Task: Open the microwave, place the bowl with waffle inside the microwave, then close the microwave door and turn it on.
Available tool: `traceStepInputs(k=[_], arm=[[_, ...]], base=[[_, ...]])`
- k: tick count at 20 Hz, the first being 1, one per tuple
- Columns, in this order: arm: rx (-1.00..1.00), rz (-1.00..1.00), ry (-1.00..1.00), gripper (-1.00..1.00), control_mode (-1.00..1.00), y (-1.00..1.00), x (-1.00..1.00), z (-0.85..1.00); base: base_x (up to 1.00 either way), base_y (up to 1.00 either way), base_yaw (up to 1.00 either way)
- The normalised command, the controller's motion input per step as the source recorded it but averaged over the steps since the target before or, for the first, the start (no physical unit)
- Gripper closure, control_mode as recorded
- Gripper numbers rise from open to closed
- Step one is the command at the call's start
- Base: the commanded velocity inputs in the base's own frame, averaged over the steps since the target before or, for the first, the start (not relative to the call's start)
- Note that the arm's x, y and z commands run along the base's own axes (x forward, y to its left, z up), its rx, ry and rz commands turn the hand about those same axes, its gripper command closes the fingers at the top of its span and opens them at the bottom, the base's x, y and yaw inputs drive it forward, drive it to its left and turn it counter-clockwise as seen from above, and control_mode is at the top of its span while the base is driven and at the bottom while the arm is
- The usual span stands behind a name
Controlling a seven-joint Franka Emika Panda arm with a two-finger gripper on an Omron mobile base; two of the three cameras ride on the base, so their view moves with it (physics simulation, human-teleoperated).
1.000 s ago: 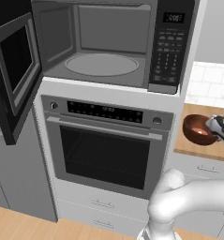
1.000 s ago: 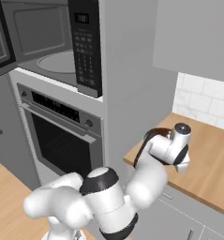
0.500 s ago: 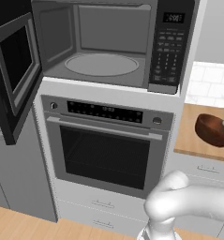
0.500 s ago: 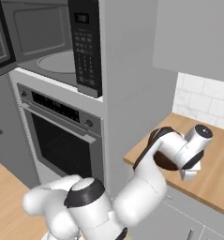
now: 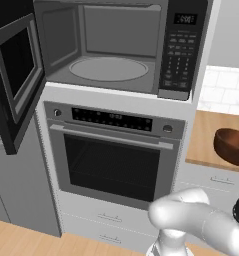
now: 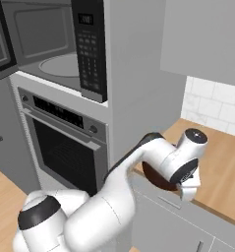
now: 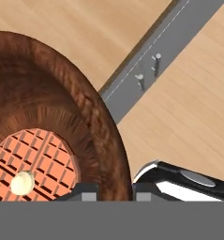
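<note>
Wooden counter to the right of the oven stack: bowl held at its rim, microwave up and to the left.

Gripper fingers pinch the bowl's wall (waffle inside), one within, one outside; the microwave door hangs open leftward, so the carry likely runs up-left to the turntable.

We see a grey cabinet column housing a steel-trimmed wall oven with a dark glass window and a horizontal bar handle; two grey drawers with small pulls sit below it; to the right a light wooden counter runs over grey base cabinets; white tiles line the wall behind the counter; a plain grey upper cabinet hangs above; the floor is pale wood planking.
</note>
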Motion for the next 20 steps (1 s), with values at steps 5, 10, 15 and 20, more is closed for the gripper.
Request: traceStepInputs(k=[5, 10, 15, 20], arm=[[0.0, 0.09, 0.0, 1.0, -1.0, 0.53, -0.87, 0.6], [0.03, 0.15, 0.0, 1.0, -1.0, 0.38, -0.8, 0.85], [0.04, 0.17, -0.09, 1.0, -1.0, 0.6, -0.49, 0.72], [0.01, 0.13, -0.22, 1.0, -1.0, 1.0, -0.19, 0.41]], base=[[0.0, 0.0, 0.0], [0.0, 0.0, 0.0], [0.0, 0.0, 0.0], [0.0, 0.0, 0.0]])
